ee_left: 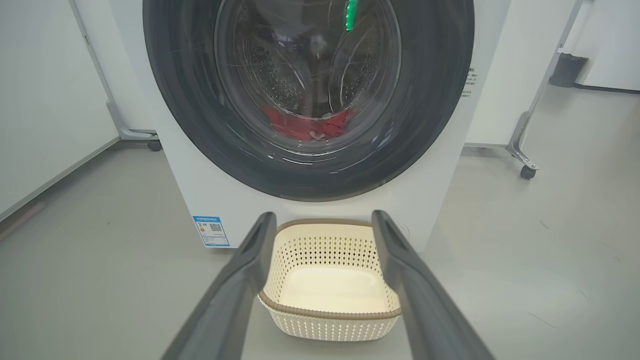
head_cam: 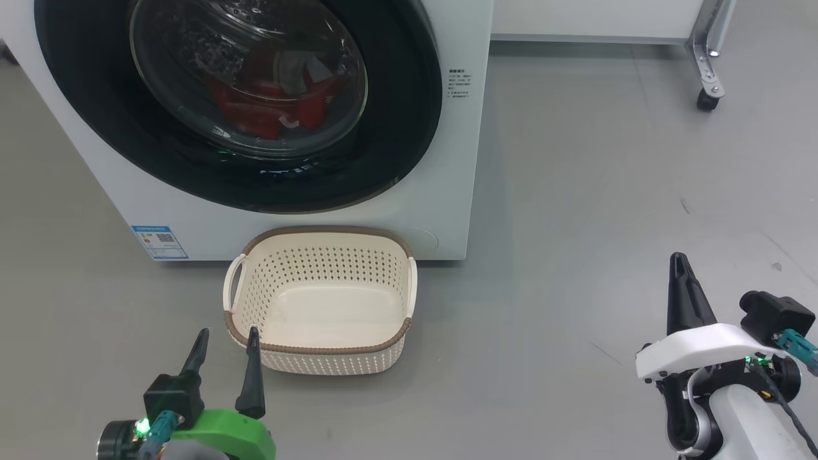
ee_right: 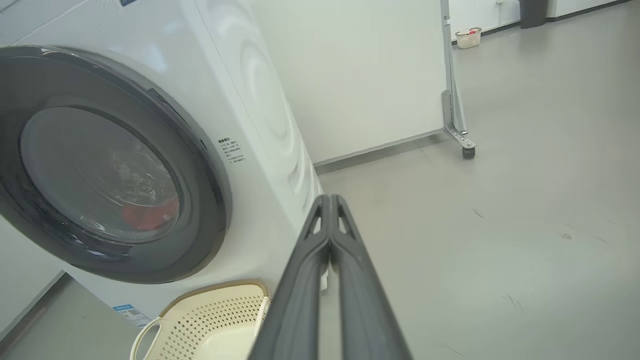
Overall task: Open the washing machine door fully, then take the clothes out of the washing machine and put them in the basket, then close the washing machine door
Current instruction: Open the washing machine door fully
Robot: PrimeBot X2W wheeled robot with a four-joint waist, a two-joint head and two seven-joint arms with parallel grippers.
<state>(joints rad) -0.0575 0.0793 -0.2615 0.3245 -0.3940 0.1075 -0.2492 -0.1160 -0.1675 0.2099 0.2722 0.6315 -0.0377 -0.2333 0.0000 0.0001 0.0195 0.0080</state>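
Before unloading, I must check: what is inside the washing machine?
Through the glass of the closed door, red clothes lie low in the perforated drum. Anything beneath them is hidden.

Left hand (head_cam: 228, 332) on green mount (head_cam: 223, 434), right hand (head_cam: 677, 259) on white mount (head_cam: 703, 348), dark tapered fingers (head_cam: 687, 300), teal cable plugs (head_cam: 795, 345)

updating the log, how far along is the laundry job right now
Done: nothing; the washing machine door is shut. In hand: nothing; the left claw is open near the empty basket, the right claw shut over the floor, both off the washing machine. Left: open the door, move the red clothes from the drum to the basket, close the door.
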